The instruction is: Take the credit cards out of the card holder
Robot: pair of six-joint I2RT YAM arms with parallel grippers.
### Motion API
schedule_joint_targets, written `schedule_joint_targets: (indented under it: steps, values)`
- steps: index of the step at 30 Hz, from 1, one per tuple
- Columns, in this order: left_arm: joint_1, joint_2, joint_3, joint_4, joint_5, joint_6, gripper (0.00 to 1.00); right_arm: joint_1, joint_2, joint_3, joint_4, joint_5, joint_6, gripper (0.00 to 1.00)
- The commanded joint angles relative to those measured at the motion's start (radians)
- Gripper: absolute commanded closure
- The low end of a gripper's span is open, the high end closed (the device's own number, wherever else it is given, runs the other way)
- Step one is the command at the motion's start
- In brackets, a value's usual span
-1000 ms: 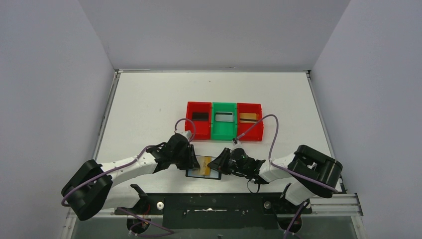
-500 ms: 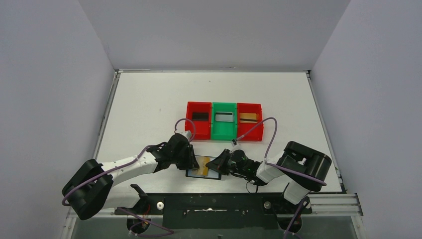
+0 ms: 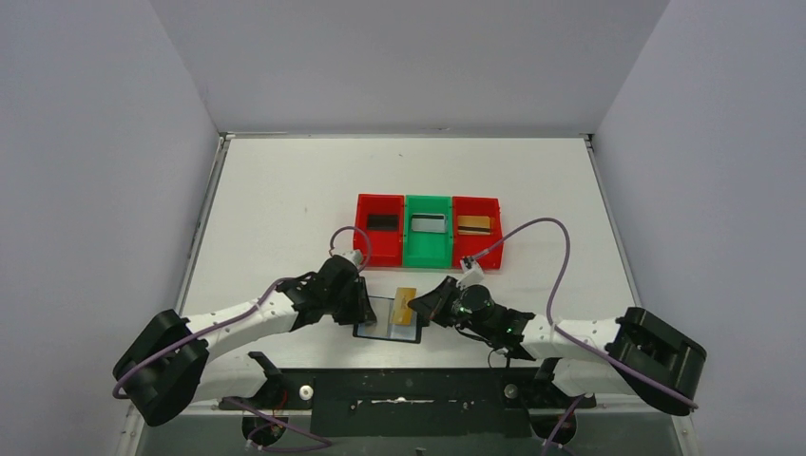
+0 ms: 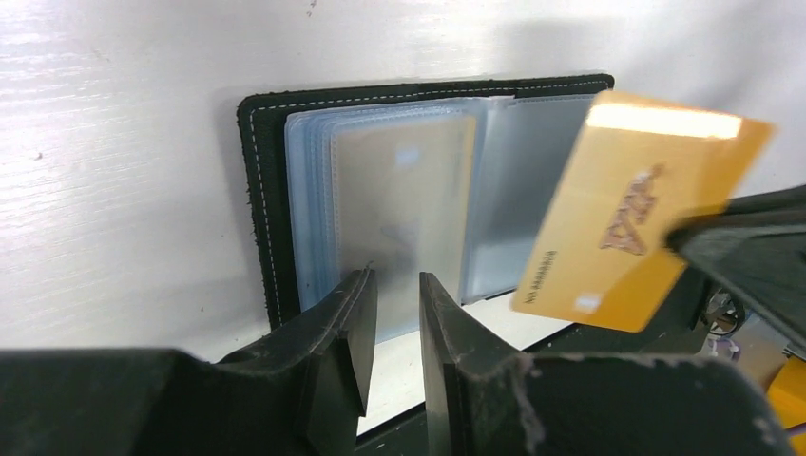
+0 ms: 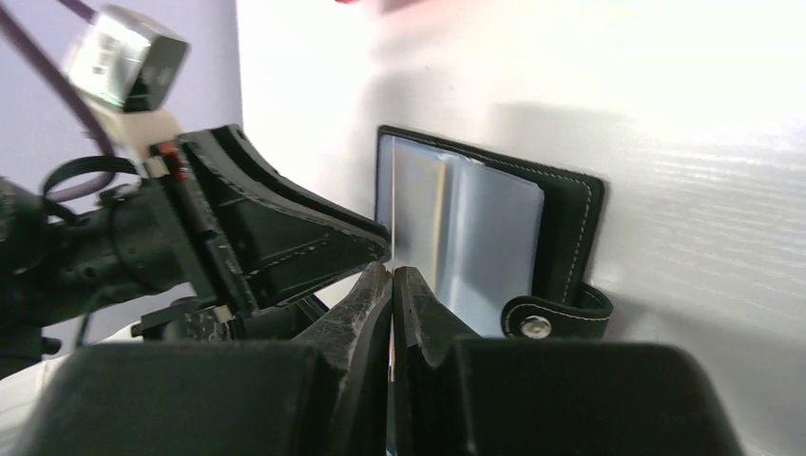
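Observation:
The black card holder (image 3: 385,331) lies open on the table near the front edge, grey-blue sleeves up. My left gripper (image 3: 366,309) presses its left half down with the jaws nearly together and nothing between them; its tips (image 4: 397,277) rest on the sleeves of the holder (image 4: 261,190). My right gripper (image 3: 424,306) is shut on a gold credit card (image 3: 405,305), held clear above the holder's right half. The card (image 4: 639,223) shows tilted in the left wrist view. In the right wrist view my shut gripper (image 5: 392,269) hangs over the holder (image 5: 570,218) and its snap tab (image 5: 556,313).
Three joined trays stand behind the holder: a red one (image 3: 379,247) with a dark item, a green one (image 3: 428,249) with a silvery item, and a red one (image 3: 478,249) with a gold card (image 3: 472,225). The table's front edge is just below the holder.
The gold card has come out of the holder's sleeve and now rides in my right gripper, raised toward the trays. The right arm's elbow has swung out right. The left gripper has stayed put.

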Motion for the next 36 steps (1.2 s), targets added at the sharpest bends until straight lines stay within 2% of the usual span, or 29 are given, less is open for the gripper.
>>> schedule_joint_targets:
  steps: [1, 4, 13, 15, 20, 24, 30, 36]
  values:
    - [0.001, -0.04, 0.048, -0.024, -0.025, 0.016, 0.76, 0.019, -0.134, 0.004, -0.071, 0.137, -0.13, 1.0]
    - [0.001, -0.071, 0.07, -0.031, -0.028, 0.016, 0.72, 0.036, -0.205, -0.008, -0.083, 0.192, -0.208, 1.0]
    - [0.048, -0.165, 0.181, -0.134, -0.103, 0.067, 0.57, 0.05, -0.358, -0.025, -0.079, 0.201, -0.418, 1.0]
    - [0.099, -0.193, 0.215, -0.194, -0.116, 0.103, 0.49, 0.052, -0.393, -0.017, -0.102, 0.208, -0.47, 1.0]
    - [0.288, -0.277, 0.269, -0.294, -0.108, 0.212, 0.39, 0.052, -0.495, 0.044, -0.235, 0.267, -0.632, 1.0]
    - [0.382, -0.336, 0.304, -0.353, -0.128, 0.286, 0.33, 0.053, -0.545, 0.1, -0.336, 0.295, -0.743, 1.0]
    - [0.394, -0.434, 0.298, -0.325, -0.189, 0.305, 0.22, 0.052, -0.572, 0.18, -0.466, 0.309, -0.88, 1.0]
    - [0.394, -0.505, 0.206, -0.268, -0.259, 0.339, 0.12, 0.052, -0.537, 0.303, -0.617, 0.453, -1.104, 1.0]
